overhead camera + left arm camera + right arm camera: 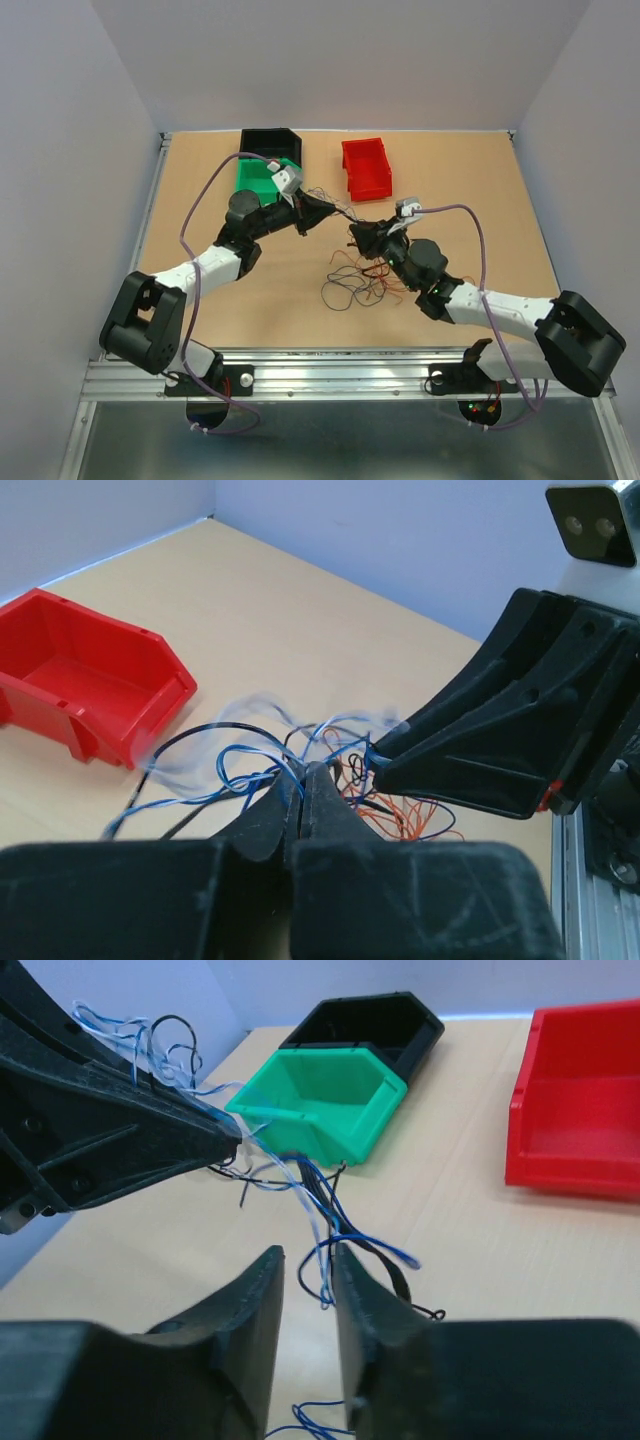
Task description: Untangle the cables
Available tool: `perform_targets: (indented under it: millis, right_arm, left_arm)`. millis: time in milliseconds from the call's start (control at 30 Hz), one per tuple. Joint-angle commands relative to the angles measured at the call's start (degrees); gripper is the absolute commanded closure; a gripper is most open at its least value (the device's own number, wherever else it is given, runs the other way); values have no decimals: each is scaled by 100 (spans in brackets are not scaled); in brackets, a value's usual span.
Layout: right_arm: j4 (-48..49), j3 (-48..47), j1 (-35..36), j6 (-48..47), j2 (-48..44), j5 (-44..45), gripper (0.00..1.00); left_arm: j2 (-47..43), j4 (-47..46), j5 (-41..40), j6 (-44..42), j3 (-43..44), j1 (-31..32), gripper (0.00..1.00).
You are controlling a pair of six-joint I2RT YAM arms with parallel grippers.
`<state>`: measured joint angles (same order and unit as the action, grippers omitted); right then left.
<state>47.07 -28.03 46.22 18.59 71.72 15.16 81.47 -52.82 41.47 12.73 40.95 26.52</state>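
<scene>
My left arm (215, 262) runs from its base at the near left corner up and inward across the table (480, 200). Its elbow is bent and its wrist ends just in front of the green bin (258, 178). My left gripper (303, 780) is clamped tight, with no gap between the fingers, and pinches a few blue and black strands of the cables (362, 280). In the left wrist view those strands rise off the table and spread, blurred, leftward toward the red bin (90, 690).

My right arm (500, 310) comes in from the near right corner, folds at the elbow and points its wrist back toward the left one. The fingers of my right gripper (306, 1270) stand slightly apart. Blue and black strands hang down through that narrow gap, and I cannot tell whether either finger touches them. The two gripper tips face each other, close together, over the middle of the table, with thin wire stretched between them.

Most of the cables lie on the table as a loose tangle of orange and black loops. The tangle sits on the near side of my right gripper, between the two arms. The black bin (270, 143) sits right behind the green one, and the red bin stands apart to their right.
</scene>
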Motion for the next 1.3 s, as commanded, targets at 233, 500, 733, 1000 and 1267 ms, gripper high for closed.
perform_targets:
  millis: [233, 500, 733, 1000, 1267]
  right_arm:
    - [391, 562, 45, -927, -1344, -444, 27]
    - [-1128, 131, 37, -1252, -1460, -908, 24]
    - [-1191, -18, 28, -1534, -1073, -1244, 16]
    - [-165, -150, 28, -1490, -187, -849, 29]
    - [567, -1, 28, -1367, 88, -690, 31]
  left_arm:
    - [-755, 482, 1179, -701, 177, -24, 100]
    - [-1335, 817, 1170, -965, 36, -24, 100]
    - [-1564, 931, 1302, -1018, 1, -24, 100]
    - [-1608, 949, 1486, -974, 1, -24, 100]
    - [-1670, 1045, 1451, -1062, -17, -33, 100]
